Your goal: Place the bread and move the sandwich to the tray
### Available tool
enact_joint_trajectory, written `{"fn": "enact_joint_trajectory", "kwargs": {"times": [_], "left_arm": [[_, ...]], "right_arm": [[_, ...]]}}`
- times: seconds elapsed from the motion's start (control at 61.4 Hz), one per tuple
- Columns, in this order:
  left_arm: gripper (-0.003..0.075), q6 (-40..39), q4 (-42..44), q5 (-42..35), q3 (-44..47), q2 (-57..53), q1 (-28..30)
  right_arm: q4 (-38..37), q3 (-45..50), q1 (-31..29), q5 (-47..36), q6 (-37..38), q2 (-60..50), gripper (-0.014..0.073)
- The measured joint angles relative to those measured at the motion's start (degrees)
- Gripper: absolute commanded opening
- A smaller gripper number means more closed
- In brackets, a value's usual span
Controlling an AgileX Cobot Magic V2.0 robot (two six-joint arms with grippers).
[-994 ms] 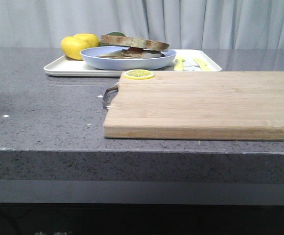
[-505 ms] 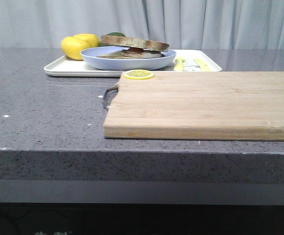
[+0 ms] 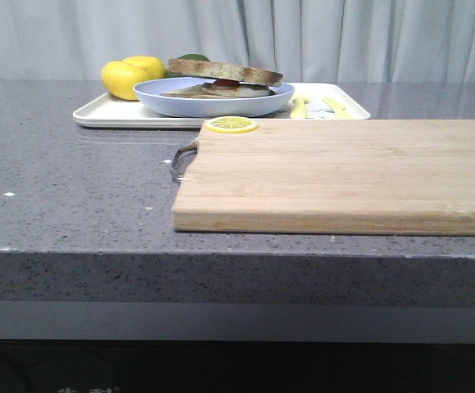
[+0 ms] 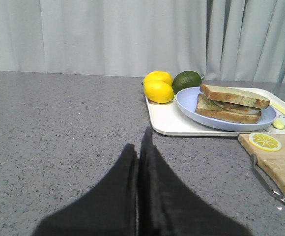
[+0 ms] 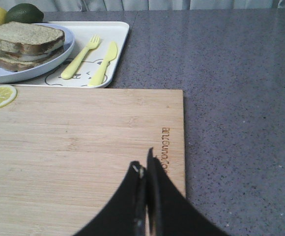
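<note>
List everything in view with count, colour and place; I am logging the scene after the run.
sandwich: one, brown-crusted toast slices stacked, on the plate.
plate: one, pale blue, round, on the tray.
tray: one, white, rectangular, at the far side of the counter.
lemons: two, yellow, at the tray's left end.
avocado: one, dark green, beside the lemons.
fork: one, yellow, on the tray right of the plate.
knife: one, yellow, beside the fork.
cutting board: one, pale wood, metal handle, nearer than the tray.
lemon slice: one, yellow, on the board's far left corner.
left end effector: black, shut, empty, above the counter.
right end effector: black, shut, empty, above the board.
</note>
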Motion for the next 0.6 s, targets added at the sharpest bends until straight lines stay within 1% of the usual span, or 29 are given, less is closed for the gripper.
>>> {"fn": "enact_joint_trajectory", "kwargs": {"times": [0.424, 0.521, 0.603], "left_arm": [[-0.002, 0.0, 0.0, -0.79, 1.07, -1.16, 0.0], [-0.002, 0.0, 0.0, -1.38, 3.81, -4.2, 1.47], [-0.002, 0.0, 0.0, -1.81, 6.87, -7.55, 3.95]], "right_arm": [[0.0, 0.0, 0.0, 0.0, 0.0, 0.0, -0.0061], [0.03, 0.0, 0.0, 0.0, 0.0, 0.0, -0.0061], [0.03, 0.0, 0.0, 0.0, 0.0, 0.0, -0.0061]]}}
